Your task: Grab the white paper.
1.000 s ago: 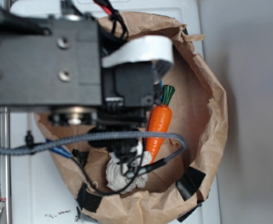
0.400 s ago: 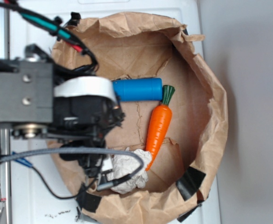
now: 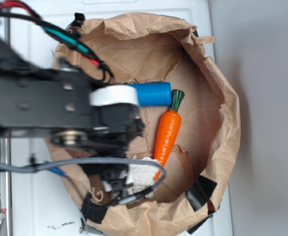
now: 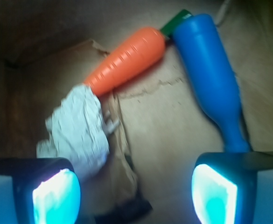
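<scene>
White paper (image 4: 78, 128), crumpled into a wrinkly off-white ball with grey creases, lies on the brown floor of the paper bag (image 3: 217, 113). In the wrist view it sits just above the left fingertip of the gripper (image 4: 136, 191), apparently not gripped, and it touches the pointed tip of the orange carrot (image 4: 127, 59).

The jaws are spread wide. 2 dark pads with glowing cyan faces stand at the bottom corners of the wrist view, with bare bag floor between them. The paper is off to the left of that gap, not centred in it.

From the exterior camera the black arm (image 3: 45, 108) reaches across the left half of the bag, blurred, with a grey cable (image 3: 84, 161) looping under it. The paper ball (image 3: 143, 172) peeks out beneath the cable near the bag's lower rim, partly hidden by the gripper hardware.

Beyond the paper, the carrot (image 3: 167, 132) lies at a slant, with its green top toward a blue bottle (image 4: 211, 70). In the wrist view the bottle's narrow neck runs down toward the right pad; whether they touch I cannot tell.

Farther out, the bag's crumpled rim is held with black tape (image 3: 200, 192) at the lower edge, and it sits on a white surface (image 3: 35, 206).
</scene>
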Robot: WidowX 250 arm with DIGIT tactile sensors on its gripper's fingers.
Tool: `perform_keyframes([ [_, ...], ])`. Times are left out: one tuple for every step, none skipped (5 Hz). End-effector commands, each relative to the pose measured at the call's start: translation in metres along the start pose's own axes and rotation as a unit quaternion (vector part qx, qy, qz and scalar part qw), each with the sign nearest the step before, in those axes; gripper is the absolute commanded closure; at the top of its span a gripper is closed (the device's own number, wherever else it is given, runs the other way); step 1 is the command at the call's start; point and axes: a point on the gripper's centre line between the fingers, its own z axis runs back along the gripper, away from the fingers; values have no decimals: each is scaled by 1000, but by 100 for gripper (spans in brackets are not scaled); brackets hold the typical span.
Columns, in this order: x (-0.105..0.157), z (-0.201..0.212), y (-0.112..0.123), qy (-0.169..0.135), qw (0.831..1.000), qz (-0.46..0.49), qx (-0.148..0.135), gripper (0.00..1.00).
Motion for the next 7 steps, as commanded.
perform_keyframes([
  [23,-17,-24,-7,998,-29,-62,0],
  [30,-30,-34,0,996,-40,-83,0],
  [34,-49,-46,70,989,-35,-124,0],
  [36,-64,-51,98,989,-24,-111,33],
  [44,-53,-46,91,989,-12,-115,100],
  [50,-39,-39,88,989,-9,-115,100],
  [52,-6,-18,66,993,-6,-102,100],
])
